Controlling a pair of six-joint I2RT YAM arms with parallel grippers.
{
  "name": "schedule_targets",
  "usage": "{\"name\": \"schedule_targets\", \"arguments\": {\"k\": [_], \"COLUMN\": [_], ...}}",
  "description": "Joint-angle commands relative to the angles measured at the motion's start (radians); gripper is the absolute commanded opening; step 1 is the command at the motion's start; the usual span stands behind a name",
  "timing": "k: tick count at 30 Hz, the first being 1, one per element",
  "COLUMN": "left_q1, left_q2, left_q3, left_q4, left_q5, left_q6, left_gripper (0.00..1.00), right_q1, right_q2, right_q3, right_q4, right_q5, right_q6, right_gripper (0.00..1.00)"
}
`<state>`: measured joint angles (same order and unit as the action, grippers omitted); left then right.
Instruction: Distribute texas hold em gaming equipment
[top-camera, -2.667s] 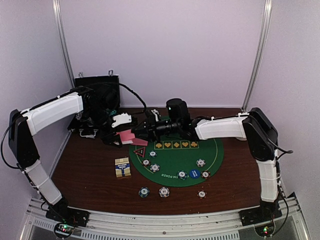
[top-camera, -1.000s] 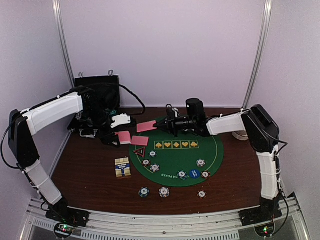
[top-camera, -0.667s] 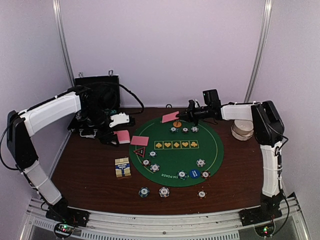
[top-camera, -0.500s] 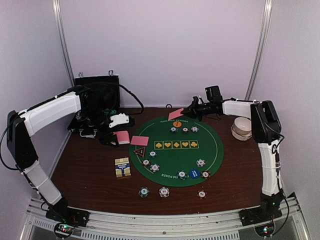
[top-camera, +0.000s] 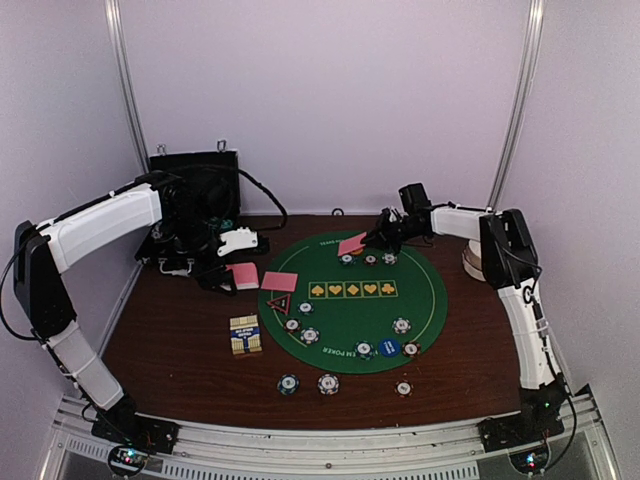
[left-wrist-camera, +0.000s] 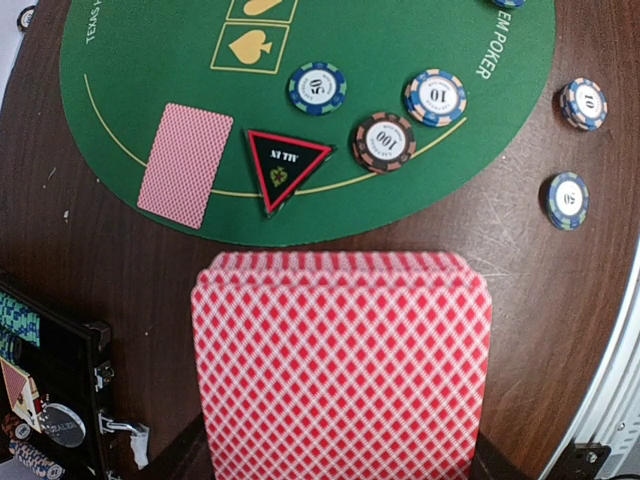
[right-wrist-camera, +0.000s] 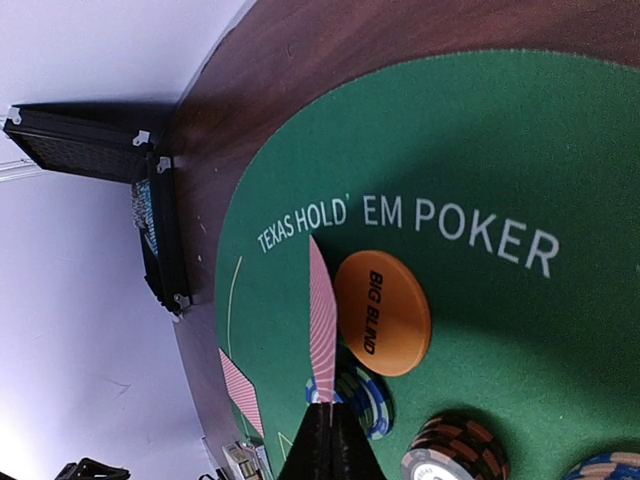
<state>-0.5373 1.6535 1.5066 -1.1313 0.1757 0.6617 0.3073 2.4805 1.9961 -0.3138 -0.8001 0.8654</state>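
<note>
My left gripper (top-camera: 222, 275) is shut on a deck of pink-backed cards (left-wrist-camera: 340, 365) held above the table left of the green mat (top-camera: 350, 310). One card (left-wrist-camera: 185, 165) lies face down on the mat's left edge beside the black-red triangle marker (left-wrist-camera: 280, 168). My right gripper (right-wrist-camera: 330, 425) is shut on a single pink card (right-wrist-camera: 322, 325), edge-on and low over the mat's far side (top-camera: 352, 244), next to the orange BIG BLIND disc (right-wrist-camera: 381, 312) and a teal chip (right-wrist-camera: 362, 395). The blue disc (top-camera: 389, 347) and several chips lie near the mat's front.
The open black case (top-camera: 195, 205) stands at the back left. A blue-yellow card box (top-camera: 245, 334) lies left of the mat. Chips (top-camera: 328, 383) sit on bare wood in front of the mat. A white round holder (top-camera: 469, 263) is at the right, behind my right arm.
My right gripper took a pink card from the deck and carried it right, across to the mat's far side, then lowered it by the orange disc. The left arm stayed still.
</note>
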Motion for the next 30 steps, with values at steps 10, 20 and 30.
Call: {"name": "schedule_targets", "arguments": {"k": [10, 20, 30], "left_q1": [0.007, 0.007, 0.007], "left_q2": [-0.031, -0.024, -0.028], "left_q3": [0.004, 0.012, 0.017], "left_q4": [-0.001, -0.005, -0.006], "left_q5": [0.018, 0.027, 0.031], "left_q6": [0.021, 0.021, 0.016], "left_gripper": [0.00, 0.00, 0.00], "right_q1": [0.004, 0.016, 0.038], "right_q2": [0.073, 0.007, -0.135], "right_q3": [0.147, 0.144, 0.109], "right_q4": [-0.094, -0.219, -0.257], "right_q5": [0.054, 0.140, 0.210], "right_q6": [-0.050, -0.165, -0.233], "right_gripper": [0.02, 0.41, 0.90]}}
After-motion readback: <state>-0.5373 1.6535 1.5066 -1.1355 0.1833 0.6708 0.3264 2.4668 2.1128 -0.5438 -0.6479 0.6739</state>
